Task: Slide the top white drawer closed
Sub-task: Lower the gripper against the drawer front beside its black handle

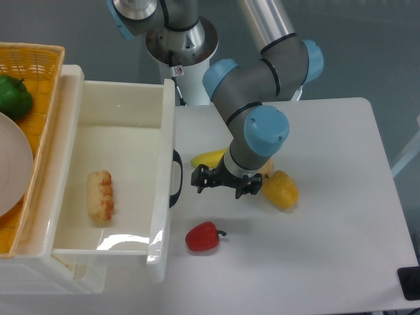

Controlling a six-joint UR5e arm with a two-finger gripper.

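The top white drawer (165, 131) stands pulled far out to the right, its front panel carrying a black curved handle (176, 178). A breaded food piece (100, 194) lies inside it. My gripper (219, 184) hangs low over the table just right of the handle, a short gap away from it. The view from above shows its fingers standing open. Nothing visible is held.
A banana (209, 158), a yellow pepper (281, 189) and a peach-coloured item partly hidden by the arm lie beside the gripper. A red pepper (203, 237) sits in front of the drawer. A yellow basket (36, 56) with a green pepper (13, 96) and plate tops the cabinet.
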